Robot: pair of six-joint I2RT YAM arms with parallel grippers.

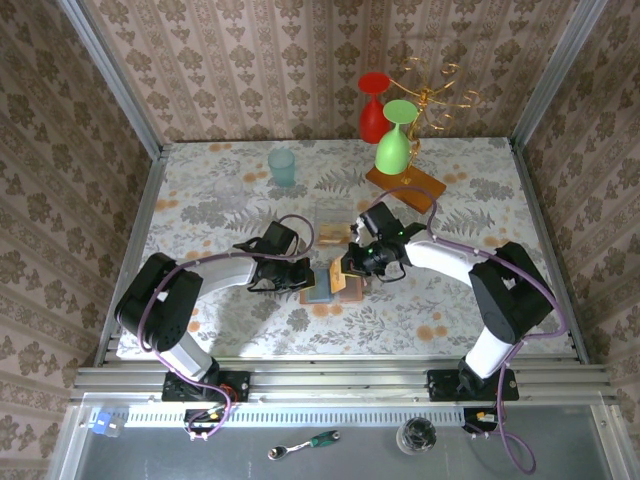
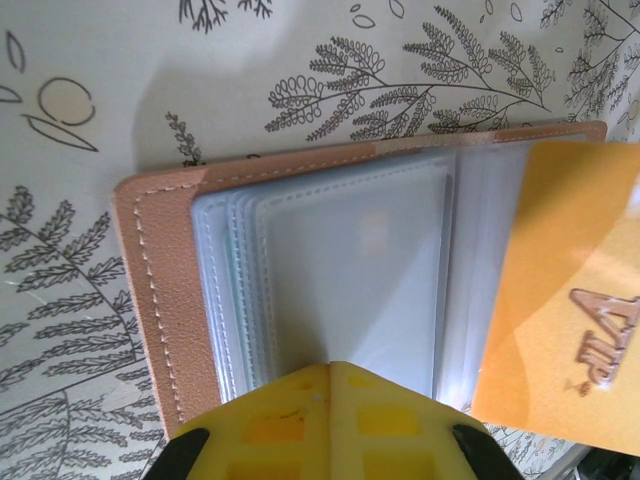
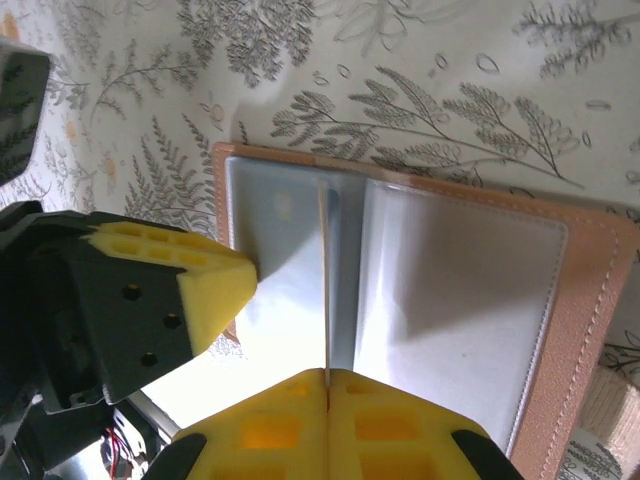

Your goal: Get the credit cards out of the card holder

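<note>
One flat tan leather card holder (image 1: pixel 322 287) with a stitched edge lay open at the centre of the top view on the fern-print tablecloth (image 2: pixel 300 60). Several glossy clear sleeves (image 2: pixel 350 270) were stacked inside. One thin, smooth orange credit card (image 2: pixel 560 300) with an embossed A rose over its right side. The left gripper (image 2: pixel 330 368) was nearly closed, foam tips pinching the edge of the sleeves. The right gripper (image 3: pixel 327 375) was pinched shut on the card's edge.

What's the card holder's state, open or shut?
Open: card holder lies spread flat, clear sleeves exposed; right claw pinches an orange card.
</note>
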